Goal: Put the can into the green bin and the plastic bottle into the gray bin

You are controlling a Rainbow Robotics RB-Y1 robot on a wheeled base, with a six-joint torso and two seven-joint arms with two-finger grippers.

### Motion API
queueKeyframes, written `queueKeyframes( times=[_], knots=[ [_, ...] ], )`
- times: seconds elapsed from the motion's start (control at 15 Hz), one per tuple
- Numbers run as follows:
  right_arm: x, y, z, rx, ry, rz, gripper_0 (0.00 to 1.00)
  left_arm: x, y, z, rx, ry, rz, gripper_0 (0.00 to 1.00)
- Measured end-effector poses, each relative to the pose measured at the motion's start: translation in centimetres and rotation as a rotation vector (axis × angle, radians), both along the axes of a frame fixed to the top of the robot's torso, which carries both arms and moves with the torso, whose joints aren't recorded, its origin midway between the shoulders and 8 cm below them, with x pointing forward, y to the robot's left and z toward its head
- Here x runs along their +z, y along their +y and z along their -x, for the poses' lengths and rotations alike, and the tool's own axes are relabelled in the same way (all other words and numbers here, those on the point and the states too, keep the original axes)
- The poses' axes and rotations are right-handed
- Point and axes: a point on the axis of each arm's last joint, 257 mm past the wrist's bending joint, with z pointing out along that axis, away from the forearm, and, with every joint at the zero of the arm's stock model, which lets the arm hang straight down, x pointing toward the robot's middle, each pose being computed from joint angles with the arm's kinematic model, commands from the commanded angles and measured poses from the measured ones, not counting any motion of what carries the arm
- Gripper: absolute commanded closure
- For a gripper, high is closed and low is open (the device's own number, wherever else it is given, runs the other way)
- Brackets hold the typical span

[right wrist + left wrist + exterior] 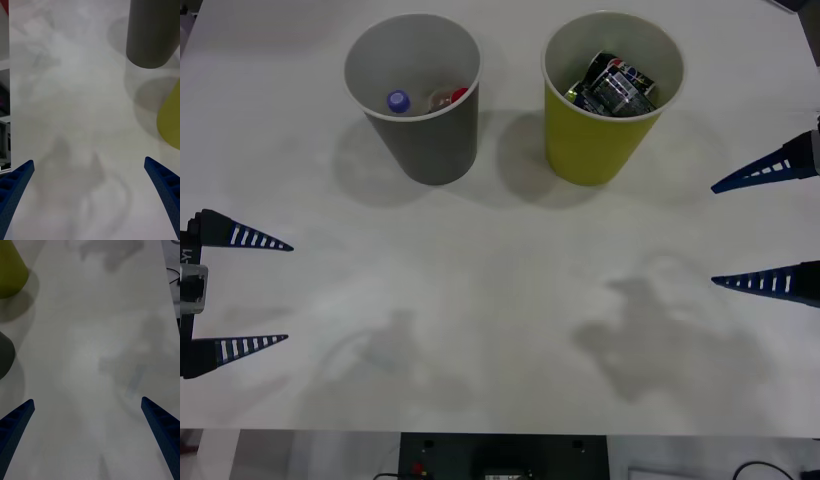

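Overhead front, low wrists, sharing both bins.

No fully readable text, not even on the can.

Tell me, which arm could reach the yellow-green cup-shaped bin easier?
Probably right. The open right gripper is nearer the yellow-green cup-shaped bin; the open left gripper sits beyond the dark gray cup-shaped bin.

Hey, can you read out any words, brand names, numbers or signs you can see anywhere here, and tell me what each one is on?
No text can be read in full here.
The cans in the green bin: dark print with a round red, white and blue mark, too small and blurred to read.
The plastic bottle in the gray bin: just clear plastic and a red cap show, with a blue cap beside it, no label in sight.
The left gripper and right gripper: just a few sideways letters on the left one, too unclear to read.
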Motion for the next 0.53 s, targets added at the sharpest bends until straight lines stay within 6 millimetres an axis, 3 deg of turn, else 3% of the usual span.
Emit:
queueKeyframes(
  times=[0.53],
  knots=[
    [-4.2,-3.2,1.0,0.084,-0.043,0.010,0.00,0.0,0.0,0.0,0.000,0.000,0.000,0.02]
  ],
)
